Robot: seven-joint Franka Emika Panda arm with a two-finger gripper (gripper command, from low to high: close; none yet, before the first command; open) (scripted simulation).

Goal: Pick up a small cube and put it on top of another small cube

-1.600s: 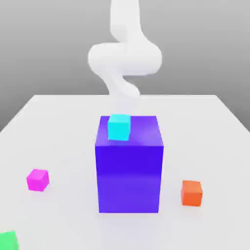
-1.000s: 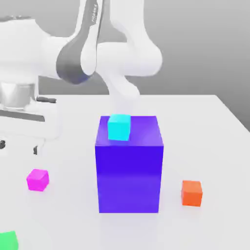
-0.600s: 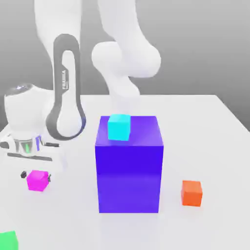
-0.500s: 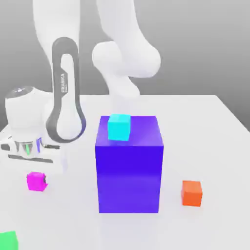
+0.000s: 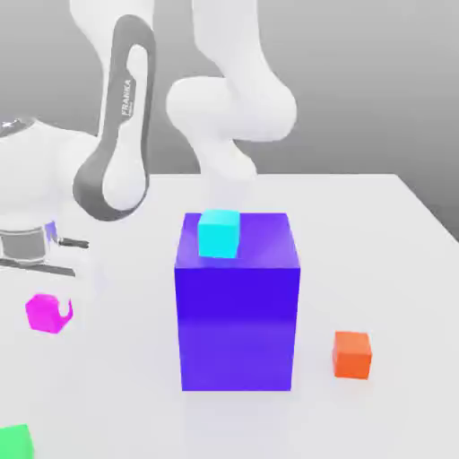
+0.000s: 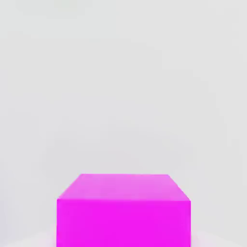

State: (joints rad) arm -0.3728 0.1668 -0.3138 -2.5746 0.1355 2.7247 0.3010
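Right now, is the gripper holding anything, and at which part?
Yes. The gripper is shut on the pink cube, gripping its opposite sides. One finger shows on the side toward the exterior view's right.

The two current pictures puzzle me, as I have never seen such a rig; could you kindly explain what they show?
The white machine is a simulated robot arm with a two-finger gripper. The exterior view is from a camera off the arm; the hand view is from a camera on the hand. On the white table stand a big blue-violet block with a cyan cube on top, an orange cube and a green cube. The gripper is shut on the small magenta cube, which looms large in the hand view.
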